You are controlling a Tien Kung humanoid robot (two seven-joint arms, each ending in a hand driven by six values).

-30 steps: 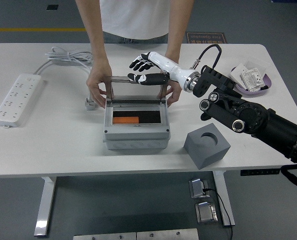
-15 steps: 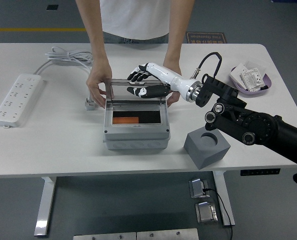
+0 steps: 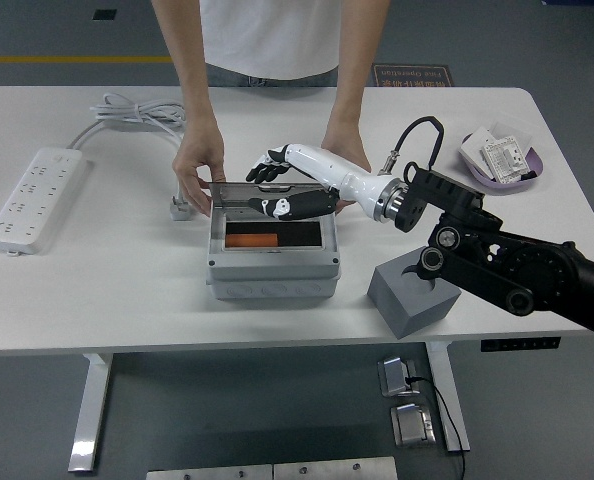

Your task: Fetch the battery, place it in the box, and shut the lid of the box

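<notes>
A grey box stands at the table's middle with an orange battery lying inside at its left. Its clear lid is hinged at the back and leans forward, partly lowered over the opening. My right hand reaches in from the right and grips the lid's upper edge, fingers behind it and thumb in front. A person at the far side steadies the box with one hand at its left rear and the other hand at its right rear, behind my wrist. My left arm is out of view.
A grey block with a round hole sits right of the box, under my forearm. A white power strip and its coiled cable lie at the left. A purple dish with small parts stands at the far right.
My right hand has come forward with the lid, which has tipped from nearly upright to leaning over the box. The person's hands stay at the box.
</notes>
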